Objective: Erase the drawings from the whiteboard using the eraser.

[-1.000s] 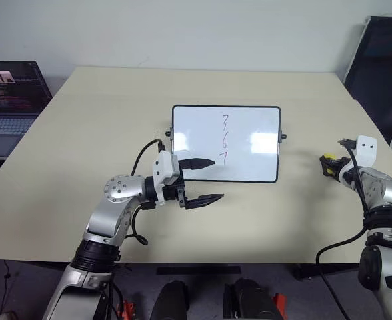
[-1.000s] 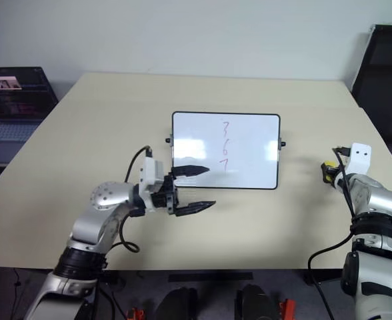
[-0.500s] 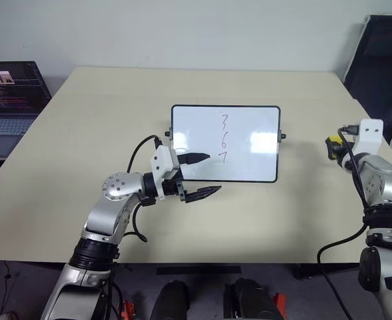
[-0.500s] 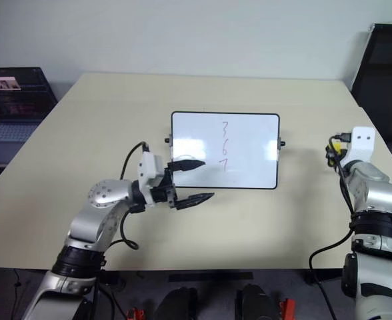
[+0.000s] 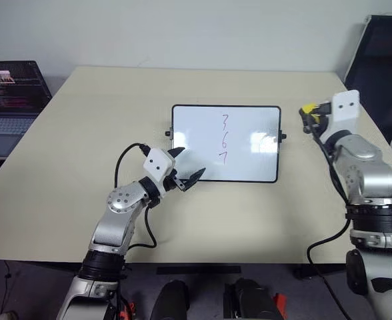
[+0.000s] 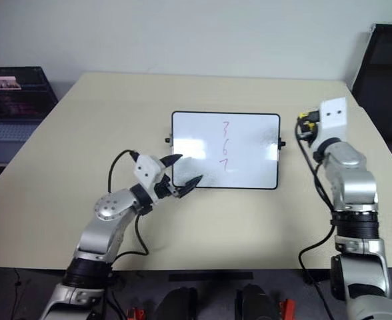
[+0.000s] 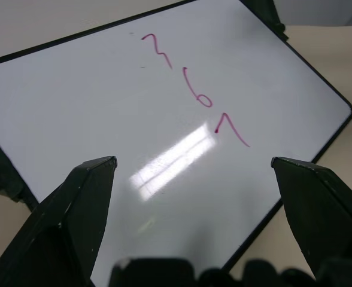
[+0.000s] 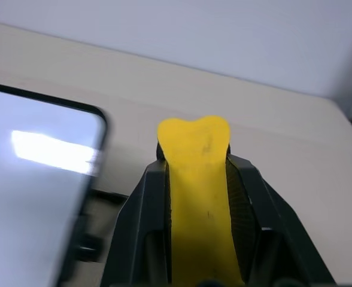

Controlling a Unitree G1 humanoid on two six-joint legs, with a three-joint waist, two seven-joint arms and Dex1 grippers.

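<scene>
Whiteboard (image 5: 226,143): standing upright near the middle of the counter (image 5: 83,133), black-framed, small knobs on both short sides. It looks light and unfixed, so I'd expect it to skate under a sideways push.

Drawings (image 5: 224,139): three red marker digits in a short column, about mid-board, all untouched.

Eraser (image 8: 200,191): the yellow block is pinched between the jaws of the right gripper (image 5: 307,115), held in the air just off the board's right-hand edge, not touching the surface.

Left gripper (image 5: 188,167): jaws spread wide apart and empty, hovering at the board's lower left corner, pointing across the white surface toward the digits. I cannot tell whether a fingertip touches the frame.

Risk, board sliding: if the eraser drags across before the left gripper steadies the frame, the whole board may travel with the stroke and the ink stay put.

Risk, grip: the eraser sticks out well past the fingertips; pressing hard could lever it out of the pinch or twist it.

Risk, wrong face: its dark side isn't visible here, so it may meet the board with the yellow face and only smear.

Risk, collision: both arms converge on one small board; a long sweep leftward could strike the open left jaws.
</scene>
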